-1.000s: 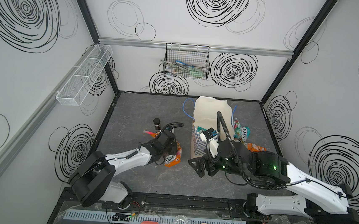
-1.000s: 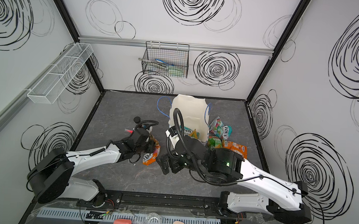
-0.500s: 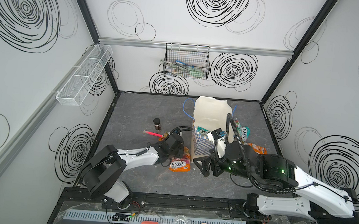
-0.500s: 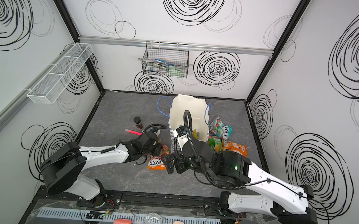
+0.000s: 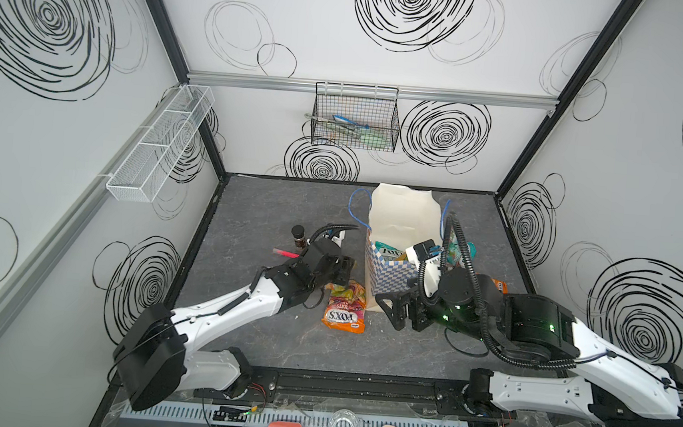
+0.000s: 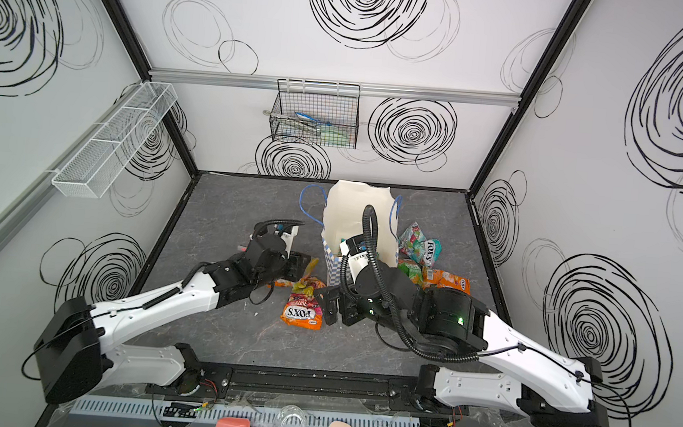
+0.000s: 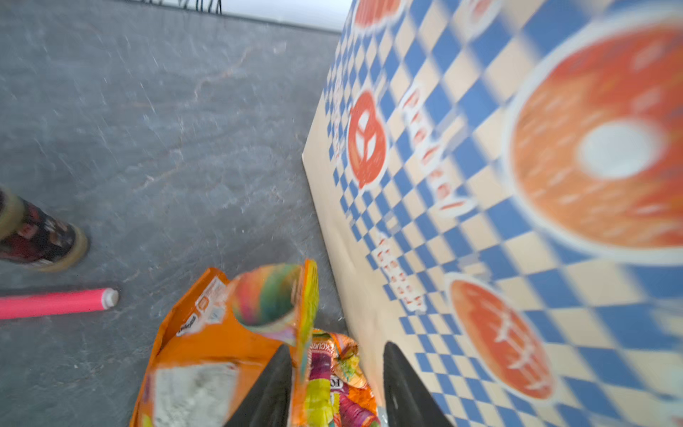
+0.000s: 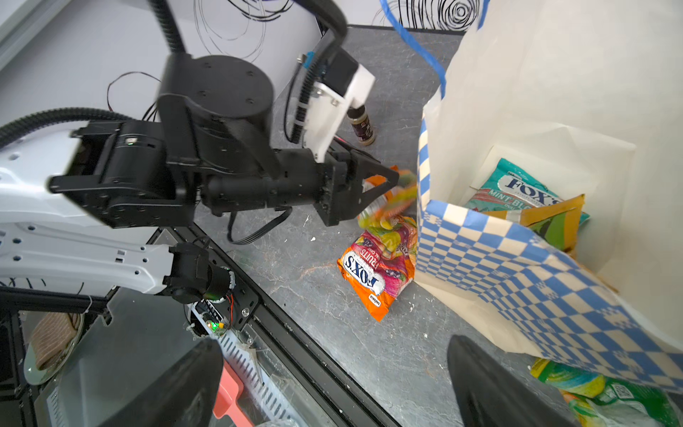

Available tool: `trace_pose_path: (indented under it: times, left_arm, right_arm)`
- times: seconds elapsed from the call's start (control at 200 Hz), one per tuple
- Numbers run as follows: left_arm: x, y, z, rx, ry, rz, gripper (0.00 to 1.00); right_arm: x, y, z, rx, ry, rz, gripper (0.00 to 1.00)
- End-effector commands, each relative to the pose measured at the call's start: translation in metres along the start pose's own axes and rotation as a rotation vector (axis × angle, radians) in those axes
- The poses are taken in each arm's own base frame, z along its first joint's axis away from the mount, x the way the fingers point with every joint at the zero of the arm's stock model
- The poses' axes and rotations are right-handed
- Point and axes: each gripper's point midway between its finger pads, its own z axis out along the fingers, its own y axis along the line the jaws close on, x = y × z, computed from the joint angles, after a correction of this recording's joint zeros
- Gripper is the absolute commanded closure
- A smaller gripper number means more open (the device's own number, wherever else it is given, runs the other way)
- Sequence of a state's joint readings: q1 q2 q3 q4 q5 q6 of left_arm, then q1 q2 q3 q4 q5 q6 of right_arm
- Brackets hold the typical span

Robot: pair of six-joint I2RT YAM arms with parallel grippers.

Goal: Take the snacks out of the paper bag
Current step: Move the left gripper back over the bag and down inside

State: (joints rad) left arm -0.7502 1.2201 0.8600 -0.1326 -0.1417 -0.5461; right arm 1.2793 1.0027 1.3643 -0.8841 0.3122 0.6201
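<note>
1. Both top views: the paper bag stands upright mid-bench, nearer the far edge, mouth open. My left claw hangs low just beside its checkered wall, on the side facing the bench's left edge. My right claw hovers off the bag's near side.
2. Both top views: an orange packet lies flat at the bag's foot. More packets lie between the bag and the right edge. A teal packet sits inside the bag.
3. Left wrist: left claw spread. An orange packet leans its yellow-green edge against one finger; the other finger stands clear. Jar and pink marker lie well apart from the bag.
4. Right wrist: right claw spread wide above the bench. The teal packet lies on the bag's floor.
</note>
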Motion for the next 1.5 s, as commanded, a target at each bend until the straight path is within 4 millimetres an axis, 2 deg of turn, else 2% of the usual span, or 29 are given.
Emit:
trace_pose_path:
  times: [0.0, 0.145, 0.29, 0.43, 0.57, 0.79, 0.971, 1.156, 1.401, 1.496]
  left_arm:
    - [-0.046, -0.016, -0.045, 0.010, -0.120, -0.019, 0.56]
    - [-0.106, -0.038, -0.101, 0.034, -0.246, -0.075, 0.56]
    - [-0.157, -0.075, -0.131, 0.066, -0.292, -0.044, 0.56]
    - [-0.188, -0.120, -0.129, 0.118, -0.294, 0.020, 0.56]
    - [-0.199, -0.149, -0.105, 0.123, -0.267, 0.083, 0.51]
    - [-0.189, -0.173, -0.058, 0.098, -0.213, 0.179, 0.39]
    - [-0.164, -0.183, -0.017, 0.078, -0.135, 0.247, 0.35]
    - [-0.125, -0.176, 0.030, 0.035, -0.016, 0.280, 0.35]
    - [-0.083, -0.167, 0.070, 0.034, 0.103, 0.279, 0.34]
    - [-0.059, -0.161, 0.089, 0.034, 0.180, 0.285, 0.34]
  right_arm:
    - [-0.024, -0.011, -0.016, 0.032, -0.074, 0.045, 0.01]
    - [-0.042, -0.024, -0.022, 0.050, -0.105, 0.102, 0.02]
    - [-0.050, -0.036, -0.023, 0.049, -0.097, 0.148, 0.02]
    - [-0.052, -0.047, -0.025, 0.064, -0.087, 0.179, 0.01]
    - [-0.049, -0.054, -0.032, 0.084, -0.089, 0.202, 0.01]
    - [-0.045, -0.063, -0.050, 0.106, -0.116, 0.244, 0.01]
    - [-0.045, -0.069, -0.063, 0.117, -0.140, 0.263, 0.02]
    - [-0.044, -0.074, -0.074, 0.139, -0.150, 0.269, 0.02]
    - [-0.043, -0.077, -0.084, 0.142, -0.171, 0.283, 0.02]
    - [-0.042, -0.078, -0.087, 0.141, -0.172, 0.284, 0.02]
